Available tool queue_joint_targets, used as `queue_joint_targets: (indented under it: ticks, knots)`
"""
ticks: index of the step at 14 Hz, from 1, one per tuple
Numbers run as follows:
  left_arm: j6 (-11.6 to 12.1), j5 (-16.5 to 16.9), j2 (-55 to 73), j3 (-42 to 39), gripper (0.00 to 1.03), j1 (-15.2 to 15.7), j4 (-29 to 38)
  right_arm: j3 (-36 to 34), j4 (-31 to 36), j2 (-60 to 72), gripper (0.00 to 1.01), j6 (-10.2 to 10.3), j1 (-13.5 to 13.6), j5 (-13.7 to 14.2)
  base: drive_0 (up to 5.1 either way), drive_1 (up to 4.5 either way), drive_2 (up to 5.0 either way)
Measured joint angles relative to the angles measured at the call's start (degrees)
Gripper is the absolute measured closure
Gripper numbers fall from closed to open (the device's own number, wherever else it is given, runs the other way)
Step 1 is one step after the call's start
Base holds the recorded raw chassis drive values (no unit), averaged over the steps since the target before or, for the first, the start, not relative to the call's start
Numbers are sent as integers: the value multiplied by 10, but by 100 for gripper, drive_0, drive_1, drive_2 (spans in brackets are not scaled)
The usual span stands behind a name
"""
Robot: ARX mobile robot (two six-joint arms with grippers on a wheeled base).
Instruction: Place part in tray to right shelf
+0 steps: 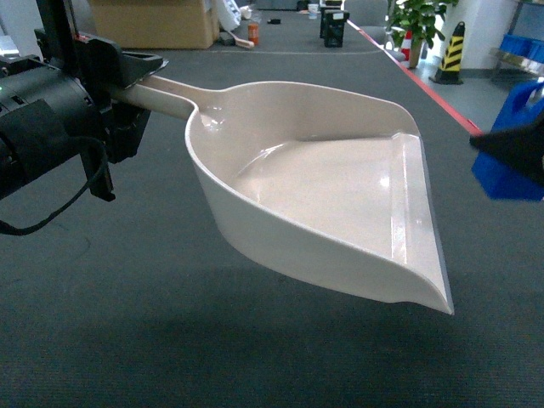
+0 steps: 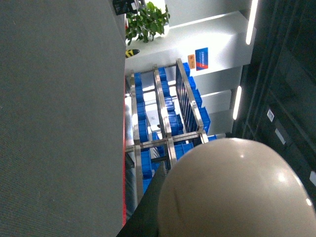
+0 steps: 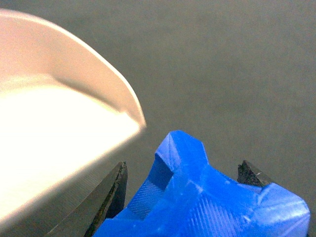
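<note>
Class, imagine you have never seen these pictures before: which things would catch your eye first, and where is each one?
The big cream tray fills the middle of the head view, empty and held above the dark carpet by the left gripper on its handle. At the right edge, the bright blue part sits clamped in the right gripper, just beside the tray's lip. Beyond, a steel shelf holds blue crates.

Open grey floor [image 1: 170,340] lies beneath and near the raised tray [image 1: 323,195] — its flat lip faces right, unblocked, the part [image 1: 510,144] just beyond.
</note>
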Motion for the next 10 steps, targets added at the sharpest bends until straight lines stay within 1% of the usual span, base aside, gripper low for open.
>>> queue_joint_targets:
  ticks: [1, 2, 3, 4, 5, 6, 7, 8, 9, 10]
  knots:
    - [0, 0, 0, 0, 89, 0, 0, -8, 5, -58, 40, 13, 21, 3, 0, 0, 0]
    - [0, 0, 0, 0, 89, 0, 0, -8, 26, -101, 40, 32, 56, 11, 0, 0, 0]
    - [0, 0, 0, 0, 89, 0, 0, -4, 47, -128, 40, 59, 106, 29, 0, 0, 0]
    - [0, 0, 0, 0, 89, 0, 0, 4, 57, -124, 40, 81, 153, 51, 0, 0, 0]
    - [0, 0, 0, 0, 89, 0, 0, 23, 59, -56, 40, 121, 238, 114, 0, 0, 0]
    - [3, 0, 0, 0, 89, 0, -1, 28, 80, -2, 12, 166, 277, 184, 0, 0, 0]
    - [4, 0, 0, 0, 89, 1, 0, 10, 86, -40, 1, 176, 272, 195, 0, 0, 0]
    - [3, 0, 0, 0, 89, 1, 0, -14, 93, -82, 3, 176, 269, 209, 0, 0, 0]
    - [3, 0, 0, 0, 89, 0, -1, -38, 92, -130, 4, 176, 262, 215, 0, 0, 0]
    - [3, 0, 0, 0, 89, 0, 0, -78, 91, -199, 3, 172, 250, 243, 0, 0, 0]
